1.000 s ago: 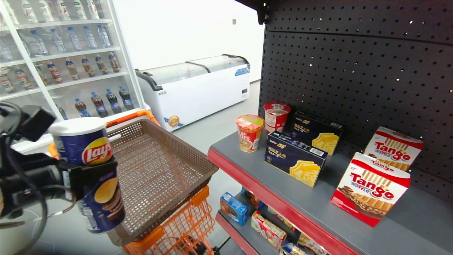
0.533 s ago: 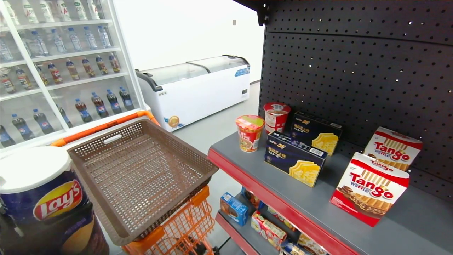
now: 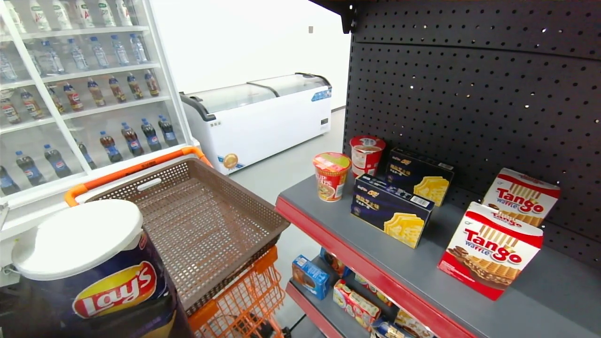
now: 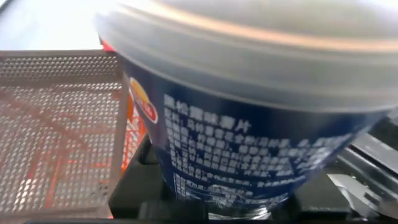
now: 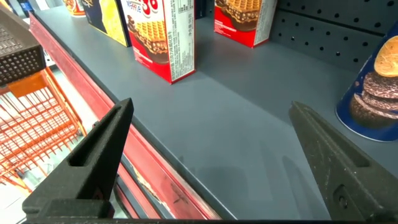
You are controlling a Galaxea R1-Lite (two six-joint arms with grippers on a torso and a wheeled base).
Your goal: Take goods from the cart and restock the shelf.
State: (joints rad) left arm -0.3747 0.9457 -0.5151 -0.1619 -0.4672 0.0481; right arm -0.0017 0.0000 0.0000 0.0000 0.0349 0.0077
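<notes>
the left gripper (image 4: 249,202) clasped the chips can (image 3: 89,267), lid up, at near left beside the cart basket (image 3: 206,220); the shelf (image 3: 328,218) lay to its right, where the right gripper (image 5: 211,168) hung wide open, empty.

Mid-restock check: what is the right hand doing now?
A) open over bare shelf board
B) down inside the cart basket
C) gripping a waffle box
A: the right hand stands wide open above the grey shelf board, with nothing between its fingers.
</notes>
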